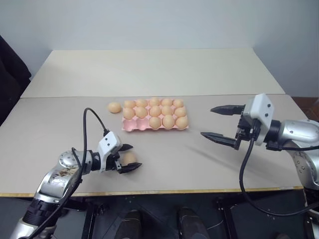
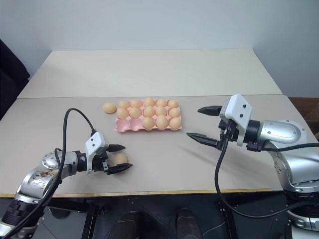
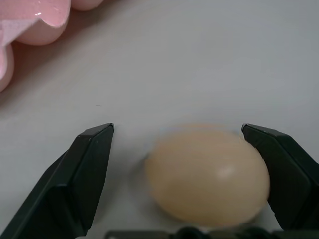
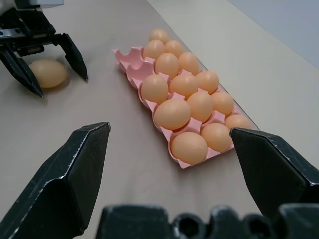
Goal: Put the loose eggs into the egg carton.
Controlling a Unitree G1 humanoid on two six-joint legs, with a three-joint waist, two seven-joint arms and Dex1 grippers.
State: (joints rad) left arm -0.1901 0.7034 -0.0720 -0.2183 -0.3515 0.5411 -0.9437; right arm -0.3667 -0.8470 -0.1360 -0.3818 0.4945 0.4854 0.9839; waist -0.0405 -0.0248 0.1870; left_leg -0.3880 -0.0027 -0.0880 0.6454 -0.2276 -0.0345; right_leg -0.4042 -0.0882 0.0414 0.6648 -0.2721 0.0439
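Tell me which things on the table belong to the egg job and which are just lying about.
Part of the job:
- loose egg between the open fingers of the left gripper
- loose egg on the table beside the carton
- egg carton, pale pink, mostly filled
- right gripper, open, above the table

Just lying about:
- nothing else on the table

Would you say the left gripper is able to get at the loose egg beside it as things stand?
Probably yes: the left gripper is open, its fingers either side of the loose egg on the table, nothing between.
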